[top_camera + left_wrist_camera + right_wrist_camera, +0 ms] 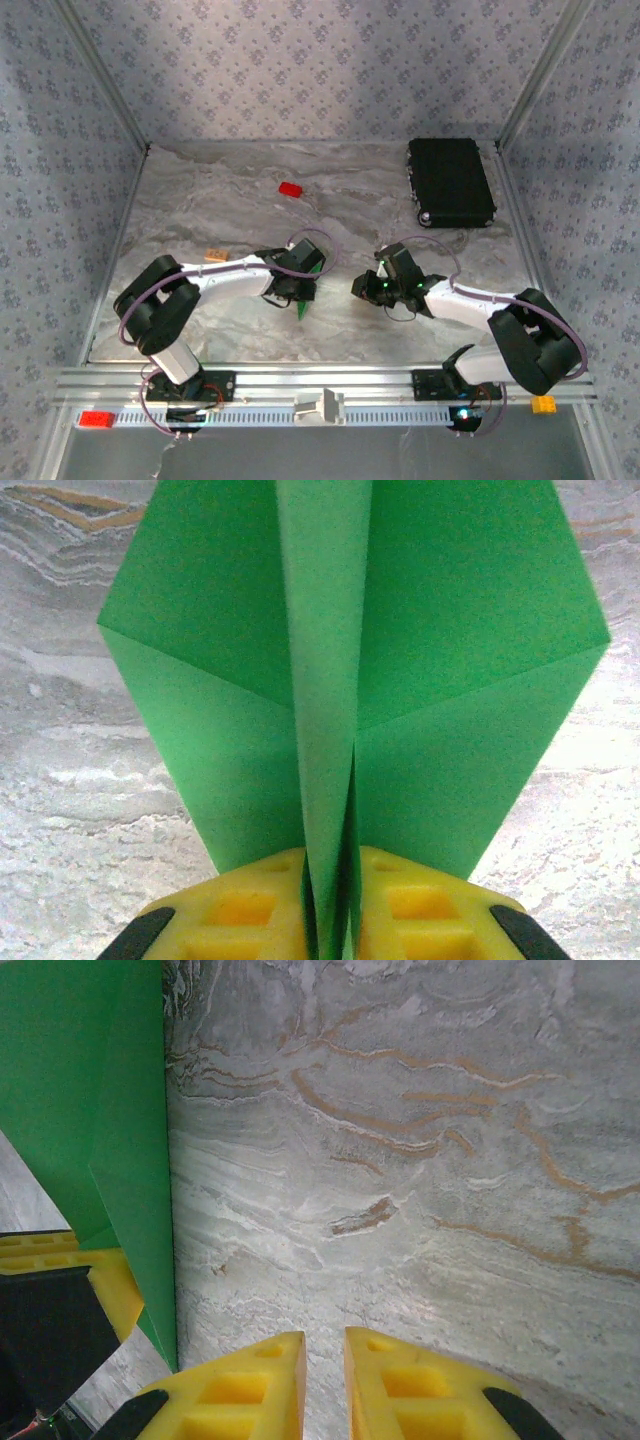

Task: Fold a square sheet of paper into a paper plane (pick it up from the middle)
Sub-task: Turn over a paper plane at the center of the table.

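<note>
1. Left fingers (240,915): clamped on the centre ridge of the green paper plane (330,680). 2 creased wings spread to either side of the ridge.
2. Left gripper (295,290): low over the counter (240,190), near its middle. A green tip (303,308) shows beneath it; whether it touches the counter cannot be told.
3. Right fingers (250,1390): almost together, a narrow slit between them, nothing held. The plane's edge (90,1110) stands just to their left.
4. Red block (290,189) and black case (450,182): at the far side, well apart from both arms.
</note>
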Controlling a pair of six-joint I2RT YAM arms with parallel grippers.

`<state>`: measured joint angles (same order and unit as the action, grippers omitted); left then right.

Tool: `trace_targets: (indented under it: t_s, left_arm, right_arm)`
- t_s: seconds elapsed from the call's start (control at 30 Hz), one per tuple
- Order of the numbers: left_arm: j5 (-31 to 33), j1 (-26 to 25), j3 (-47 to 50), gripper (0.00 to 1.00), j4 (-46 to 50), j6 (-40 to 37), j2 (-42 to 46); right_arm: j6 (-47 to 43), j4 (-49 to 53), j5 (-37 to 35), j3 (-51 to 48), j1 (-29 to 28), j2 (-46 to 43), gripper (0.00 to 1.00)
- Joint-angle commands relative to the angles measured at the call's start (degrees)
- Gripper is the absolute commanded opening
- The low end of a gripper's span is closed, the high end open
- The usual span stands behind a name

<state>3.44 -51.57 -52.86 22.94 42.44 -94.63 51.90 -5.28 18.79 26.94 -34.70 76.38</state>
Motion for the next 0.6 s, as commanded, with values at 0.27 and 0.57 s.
trace_targets:
  t_s: [0.27,0.57]
  left_arm:
    - [-0.9,-0.5,-2.0,0.18,0.9,-0.7,-2.7]
    - [0.5,-1.2,-2.5,0.23,2.5,-0.3,-4.3]
  right_arm:
    - [0.2,1.7,-0.3,1.6,-0.3,0.5,0.19]
    - [0.2,1.5,-0.2,1.7,-0.2,0.8,0.19]
